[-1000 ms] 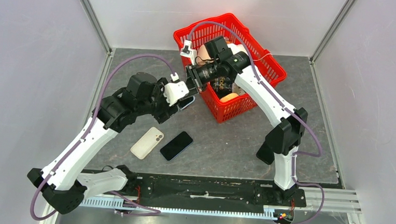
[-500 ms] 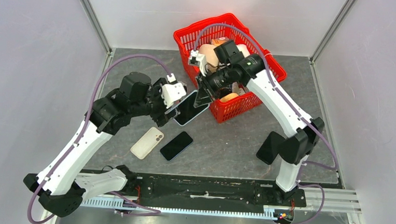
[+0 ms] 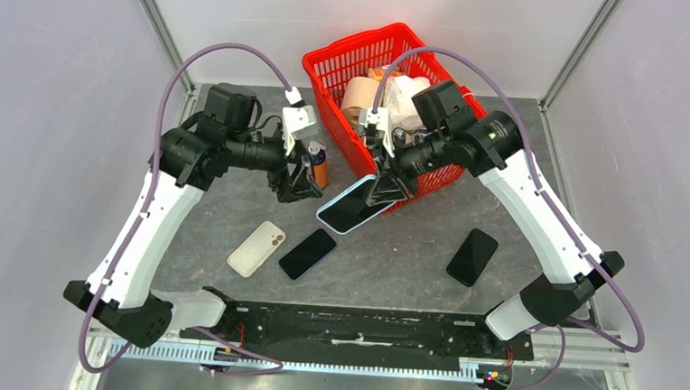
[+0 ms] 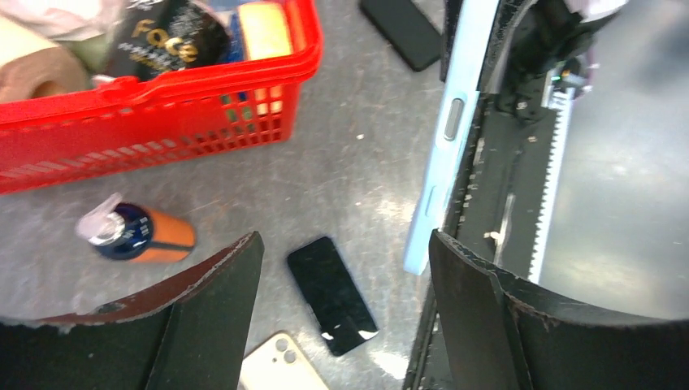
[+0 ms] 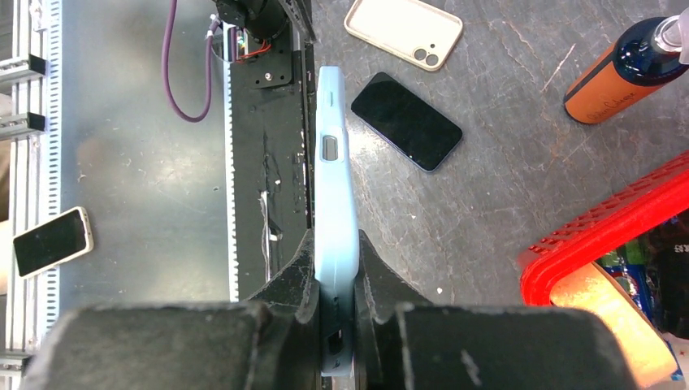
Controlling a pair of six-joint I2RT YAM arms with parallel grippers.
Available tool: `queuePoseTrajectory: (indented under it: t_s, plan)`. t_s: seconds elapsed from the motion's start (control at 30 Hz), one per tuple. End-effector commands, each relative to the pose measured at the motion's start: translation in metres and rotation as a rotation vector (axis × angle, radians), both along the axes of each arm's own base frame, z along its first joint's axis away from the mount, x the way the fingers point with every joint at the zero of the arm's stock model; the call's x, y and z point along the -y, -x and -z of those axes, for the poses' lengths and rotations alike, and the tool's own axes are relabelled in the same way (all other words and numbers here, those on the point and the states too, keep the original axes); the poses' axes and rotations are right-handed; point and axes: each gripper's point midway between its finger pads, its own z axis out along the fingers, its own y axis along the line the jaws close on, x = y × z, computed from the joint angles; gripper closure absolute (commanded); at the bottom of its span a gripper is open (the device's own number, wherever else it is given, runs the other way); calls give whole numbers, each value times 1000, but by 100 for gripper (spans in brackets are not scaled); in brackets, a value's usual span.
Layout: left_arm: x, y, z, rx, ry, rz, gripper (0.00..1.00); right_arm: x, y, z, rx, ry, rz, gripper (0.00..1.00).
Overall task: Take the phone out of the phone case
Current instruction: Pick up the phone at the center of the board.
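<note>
The phone, dark screen up, sits in a light blue phone case and hangs tilted above the table just in front of the basket. My right gripper is shut on its far end. In the right wrist view the fingers squeeze the case edge-on. My left gripper stands open to the left of the phone, apart from it, with nothing between its fingers. In the left wrist view the case edge shows to the upper right of the left gripper.
A red basket full of items stands at the back. An orange bottle stands by the left gripper. A cream phone case and a black phone lie in front. Another black phone lies at the right.
The right gripper has carried the cased phone forward and up from the basket's side. The left gripper has moved up, beside the orange bottle.
</note>
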Motion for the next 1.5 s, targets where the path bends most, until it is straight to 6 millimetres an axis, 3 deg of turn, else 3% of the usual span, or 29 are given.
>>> queuePoseTrajectory:
  t_s: [0.0, 0.33, 0.77, 0.93, 1.13, 1.2, 1.33, 1.4, 1.43, 1.47]
  plan:
    - [15, 36, -18, -147, 128, 150, 20, 8, 4, -19, 92, -47, -9, 100]
    - [25, 46, -8, -235, 175, 199, 21, 9, -1, -27, 89, -78, 13, 100]
    - [48, 39, 23, -279, 173, 255, 26, -3, -2, -40, 52, -131, -31, 100]
    - [51, 41, 32, -307, 173, 276, 47, -5, -4, -40, 48, -132, -29, 100]
    - [54, 50, 44, -332, 169, 304, 54, -6, -6, -44, 42, -147, -25, 100]
    - [58, 52, 47, -339, 168, 313, 60, -7, -7, -43, 31, -149, -26, 100]
    - [62, 54, 44, -337, 175, 325, 97, -9, -7, -40, 13, -151, -27, 100]
    - [62, 53, 42, -331, 176, 324, 98, -9, -8, -38, 4, -148, -25, 100]
    - [62, 53, 42, -326, 176, 324, 98, -9, -9, -36, -1, -145, -17, 94]
    - [62, 52, 42, -322, 173, 319, 98, -9, -11, -35, -1, -141, -6, 83]
